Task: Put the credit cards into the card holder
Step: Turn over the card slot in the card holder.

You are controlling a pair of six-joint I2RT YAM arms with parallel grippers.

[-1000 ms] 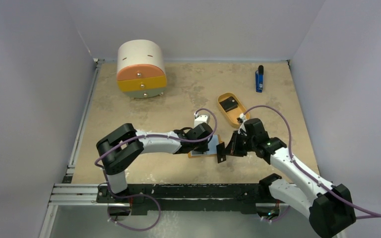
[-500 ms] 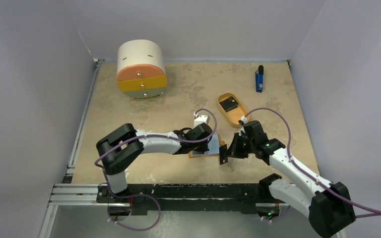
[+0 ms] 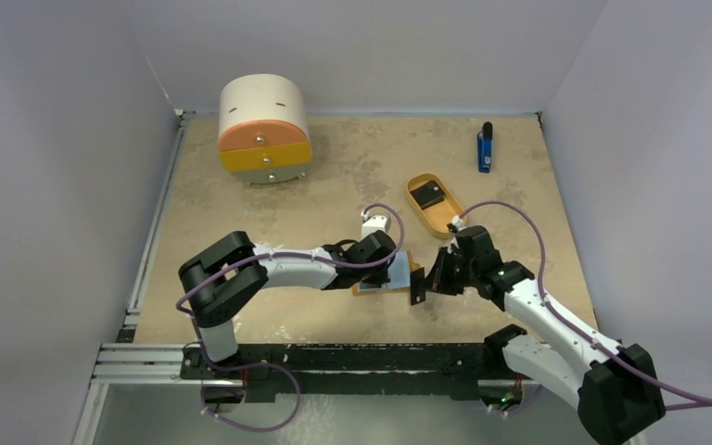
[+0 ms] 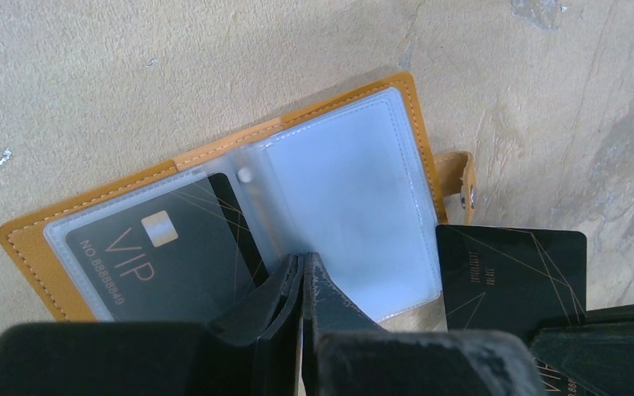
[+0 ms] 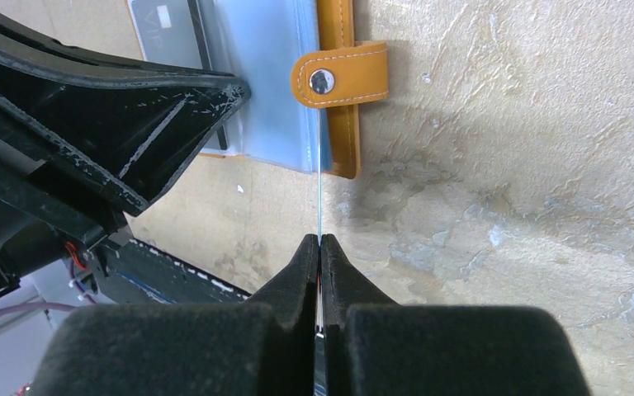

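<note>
The orange card holder (image 3: 368,287) lies open near the table's front, and its clear pockets show in the left wrist view (image 4: 355,198). One black VIP credit card (image 4: 157,247) sits in its left pocket. My left gripper (image 4: 303,262) is shut, with its tips resting on the clear pocket by the fold. My right gripper (image 5: 319,241) is shut on a second black credit card (image 3: 416,286), which also shows in the left wrist view (image 4: 512,276). That card stands edge-on (image 5: 319,198) against the holder's right edge, below the snap strap (image 5: 338,81). A third black card (image 3: 430,196) lies in the oval tray.
The tan oval tray (image 3: 447,222) sits just behind my right gripper. A blue-and-black stick (image 3: 485,148) lies at the back right. A round drawer cabinet (image 3: 262,130) stands at the back left. The table's front edge and black rail (image 3: 352,357) are close below the holder.
My right gripper has shifted slightly, bringing the held card a little closer to the holder's right edge. The left gripper and the holder have not moved.
</note>
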